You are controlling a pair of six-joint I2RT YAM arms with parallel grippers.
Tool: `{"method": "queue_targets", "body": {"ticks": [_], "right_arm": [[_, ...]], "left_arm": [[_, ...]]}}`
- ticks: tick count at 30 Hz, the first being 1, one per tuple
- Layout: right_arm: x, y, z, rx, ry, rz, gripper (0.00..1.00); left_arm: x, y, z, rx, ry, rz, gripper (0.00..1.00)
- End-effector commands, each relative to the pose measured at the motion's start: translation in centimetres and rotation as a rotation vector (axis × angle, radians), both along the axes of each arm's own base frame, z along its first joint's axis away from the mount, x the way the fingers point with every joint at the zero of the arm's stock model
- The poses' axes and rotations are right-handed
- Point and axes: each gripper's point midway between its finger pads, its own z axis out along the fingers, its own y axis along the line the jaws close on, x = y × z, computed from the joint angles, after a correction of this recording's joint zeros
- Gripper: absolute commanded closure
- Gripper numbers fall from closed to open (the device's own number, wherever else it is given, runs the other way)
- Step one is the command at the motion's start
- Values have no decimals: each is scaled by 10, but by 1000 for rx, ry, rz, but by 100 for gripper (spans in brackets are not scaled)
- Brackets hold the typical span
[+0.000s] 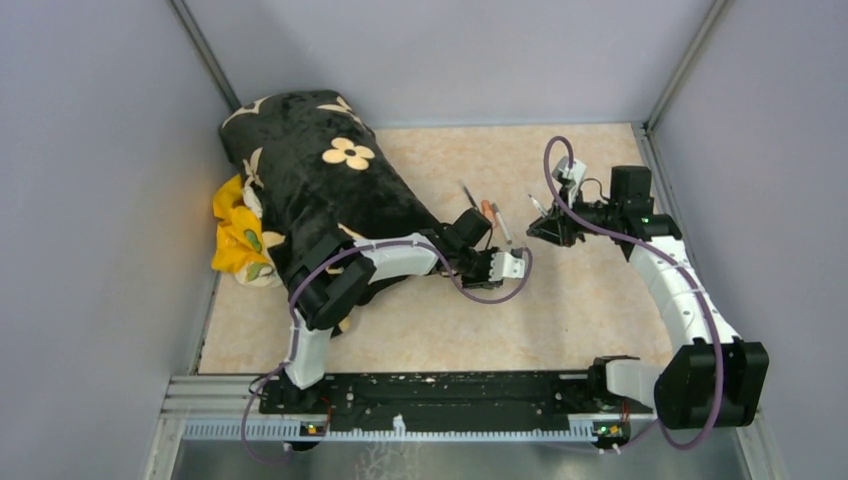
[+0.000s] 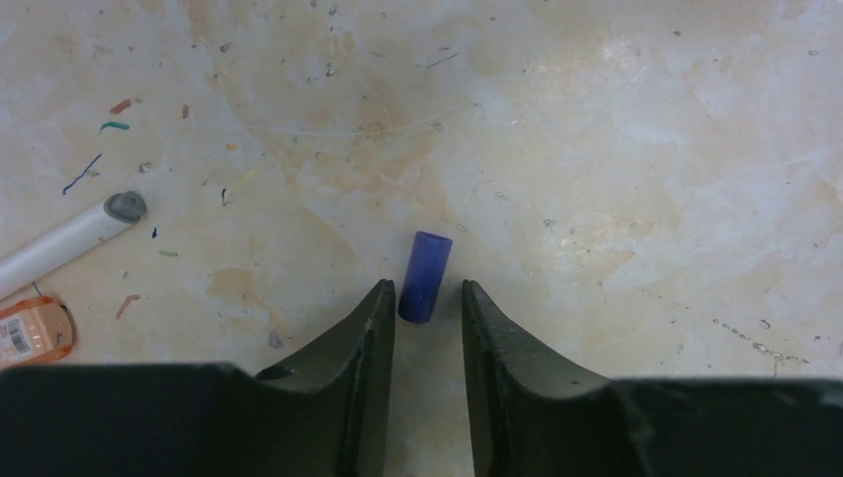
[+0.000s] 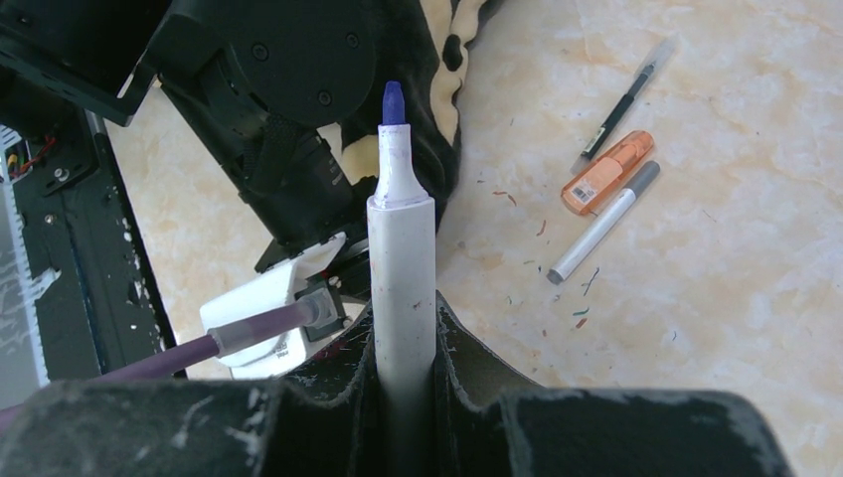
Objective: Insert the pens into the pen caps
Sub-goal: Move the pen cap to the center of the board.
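left gripper [image 2: 424, 290] is down at the table [image 2: 616, 179] with jaws narrow but not clamped: the fingers [image 2: 370, 323] straddle the near end of the purple cap [image 2: 425, 268], left finger about touching it, a sliver of gap on the right side. cap lies flat on the tabletop, long axis pointing away from the wrist and leaning slightly right, most of its length sticking out past the fingertips. top view puts this just off the right end of the black flowered blanket [image 1: 320, 190], on the side nearer the arm bases. right gripper [image 3: 403, 308] is closed on a white marker [image 3: 401, 258], barrel pinched between the jaws, bare purple tip [image 3: 393, 102] uncapped and aimed back toward the blanket; it sits further right of the blanket than the left gripper does. three loose pens lie side by side on the table right of the blanket, between it and the right gripper: thin dark pen [image 3: 621, 104] closest to the blanket, then the orange marker [image 3: 606, 172], then a second white marker [image 3: 601, 224] with a grey end, just beside the orange one. small coloured ink streaks [image 2: 114, 126] on the tabletop around them. yellow cloth [image 1: 235, 235] bunched against the blanket's left side
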Motion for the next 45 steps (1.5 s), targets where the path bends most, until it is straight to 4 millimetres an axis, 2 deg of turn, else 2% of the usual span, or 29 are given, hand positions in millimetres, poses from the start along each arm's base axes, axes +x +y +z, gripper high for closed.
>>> {"method": "queue_targets", "body": {"ticks": [1,3,7,11,18,23,29,35,40,45], "right_arm": [[8,-3,19,20,-61,1,100],[8,-3,20,21,-64,-1,100],[8,-4,22,27,-64,-2,100],[7,-4,23,33,-63,2,100],[5,-3,23,40,-62,11,100],[3,-2,22,44,-58,25,100],[3,-1,22,45,-57,32,100],[2,-1,22,47,-56,36,100],[1,-1,22,48,-56,40,100],[0,0,23,49,-56,45,100]], "left_arm": [[-14,0,-13,36,-6,-70,68],[-17,1,-14,54,-9,-73,77],[-26,12,-10,106,-7,-56,85],[-46,34,-7,153,7,-29,86],[-94,65,-2,175,115,51,86],[-109,81,-9,185,186,124,85],[-106,89,-18,217,188,172,82],[-96,92,-23,260,185,258,67],[-75,92,-8,213,165,436,60],[-64,88,21,114,175,585,57]]}}
